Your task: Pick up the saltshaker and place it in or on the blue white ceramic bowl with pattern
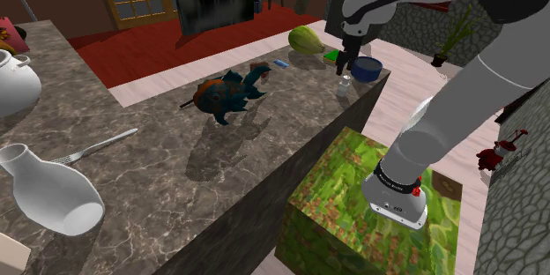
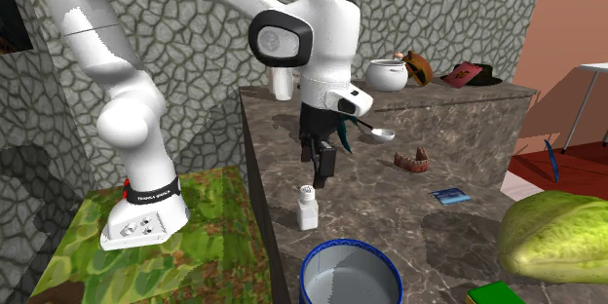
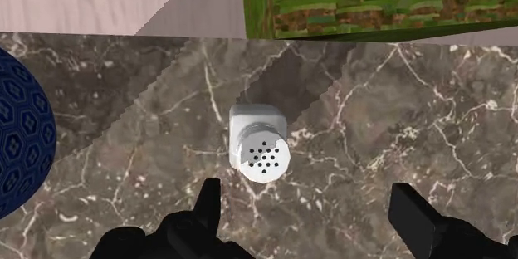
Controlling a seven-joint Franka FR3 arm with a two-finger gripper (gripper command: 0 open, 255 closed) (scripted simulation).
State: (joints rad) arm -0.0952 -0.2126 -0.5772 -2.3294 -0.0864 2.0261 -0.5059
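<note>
On marbled counter [image 3: 415, 133], saltshaker [image 2: 308, 207] upright, holed cap [image 3: 266, 158] up, fingers [image 3: 207, 203] apart.

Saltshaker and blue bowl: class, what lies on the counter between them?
Nothing; the second exterior view shows bare countertop between the saltshaker and the blue bowl.

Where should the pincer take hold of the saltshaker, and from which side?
Likely from above: close on the saltshaker across the flat sides of its square body, below the round cap. It stands upright on the marble counter, apart from the blue bowl, with the open pincer above it.
</note>
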